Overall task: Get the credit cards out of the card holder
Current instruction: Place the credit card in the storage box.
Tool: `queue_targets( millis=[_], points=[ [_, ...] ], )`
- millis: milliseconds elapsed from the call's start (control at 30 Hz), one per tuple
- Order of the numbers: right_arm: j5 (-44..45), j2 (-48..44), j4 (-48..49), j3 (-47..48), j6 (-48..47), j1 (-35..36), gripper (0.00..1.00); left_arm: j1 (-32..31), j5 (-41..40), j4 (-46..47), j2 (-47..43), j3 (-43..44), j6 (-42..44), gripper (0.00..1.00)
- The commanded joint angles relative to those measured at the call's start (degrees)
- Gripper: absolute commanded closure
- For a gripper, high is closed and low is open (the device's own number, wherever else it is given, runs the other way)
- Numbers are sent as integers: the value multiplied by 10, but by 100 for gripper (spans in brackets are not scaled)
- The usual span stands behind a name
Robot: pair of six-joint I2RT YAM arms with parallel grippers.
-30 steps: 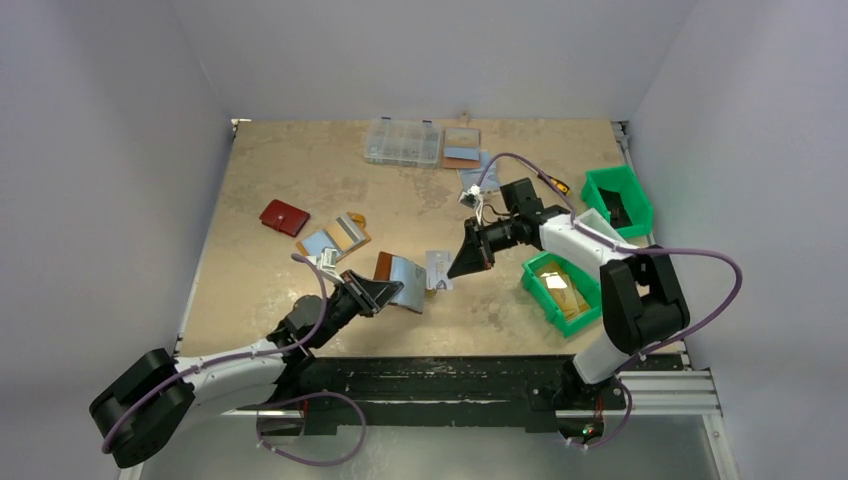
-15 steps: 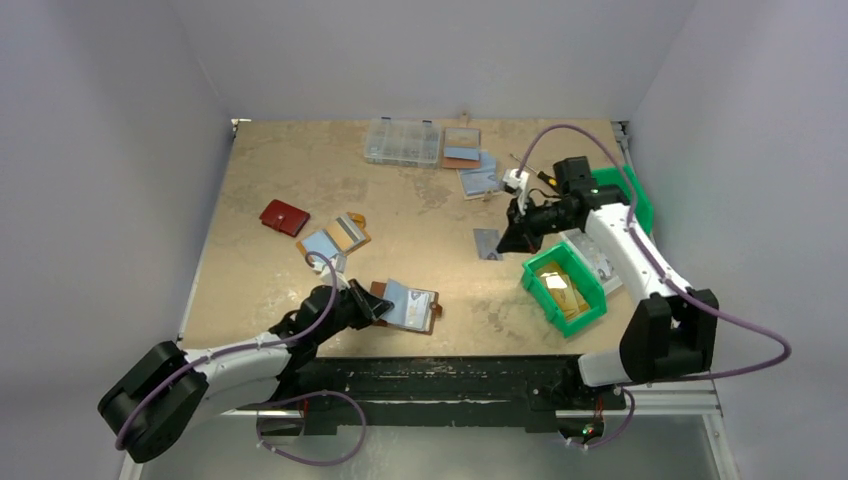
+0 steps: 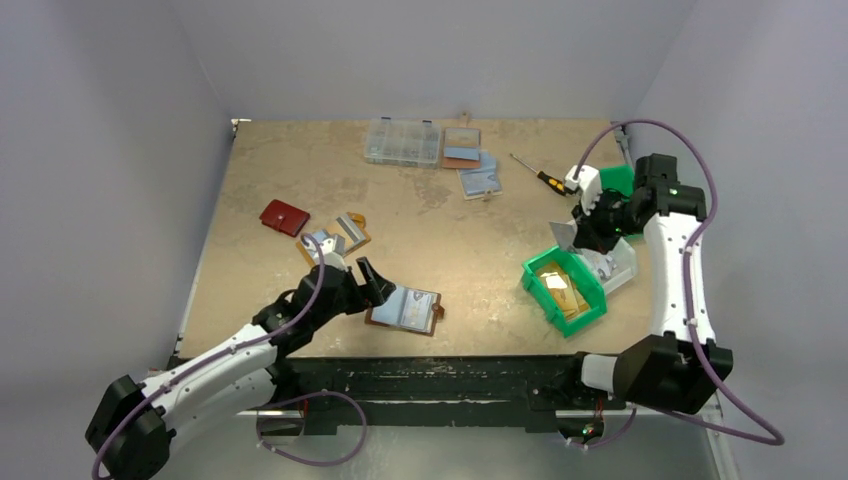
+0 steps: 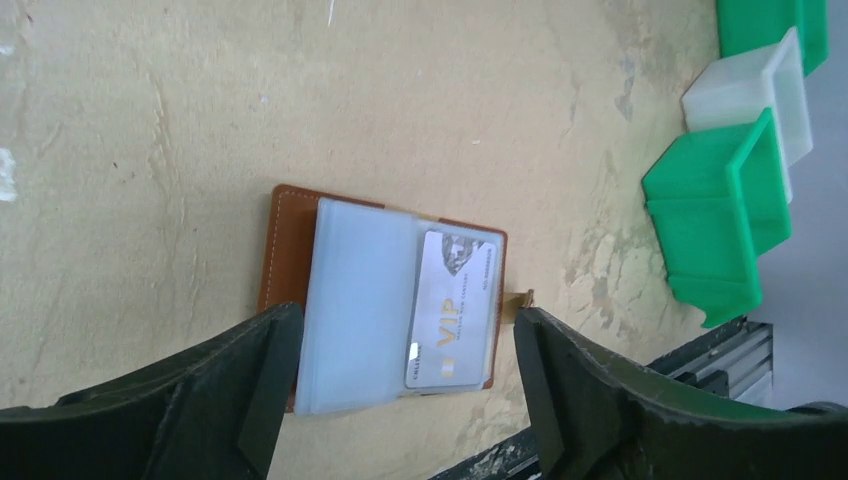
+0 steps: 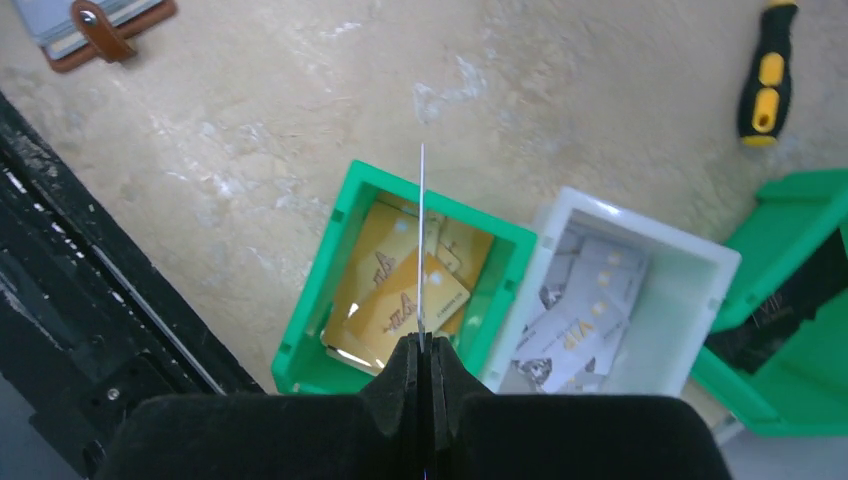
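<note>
Here, one card holder (image 4: 385,300), one pinched card (image 3: 562,235)

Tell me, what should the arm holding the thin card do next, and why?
Probably slide the right gripper across over the white plastic bin and let go. It is shut on a thin silvery-grey card, edge-on above the green plastic bin of gold cards; the white bin holds silvery cards.

Brown holder (image 4: 288,250) — silvery card (image 4: 452,310)
</note>
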Motion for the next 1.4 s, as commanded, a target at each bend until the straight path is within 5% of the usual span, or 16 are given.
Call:
queue_targets(
  millis=[0, 200, 533, 800, 1067, 1367],
  points=[
    [52, 6, -50, 42, -74, -72, 100, 2, -50, -89, -30, 63, 40, 14],
    [68, 74, -69, 91, -119, -147, 100, 3, -55, -121, -23, 111, 77, 8],
    [148, 186, -26, 121, -116, -150, 100, 3, -35, -126, 33, 151, 105, 8],
    [164, 276, -91, 135, -143, -148, 100, 3, -30, -104, 64, 173, 116, 8],
    [216, 281, 51, 143, -29, -148, 60, 3, -34, -102, 71, 199, 137, 8],
    [179, 235, 23, 195, -11, -148, 52, 4, -51, -104, 39, 201, 158, 7]
  ],
)
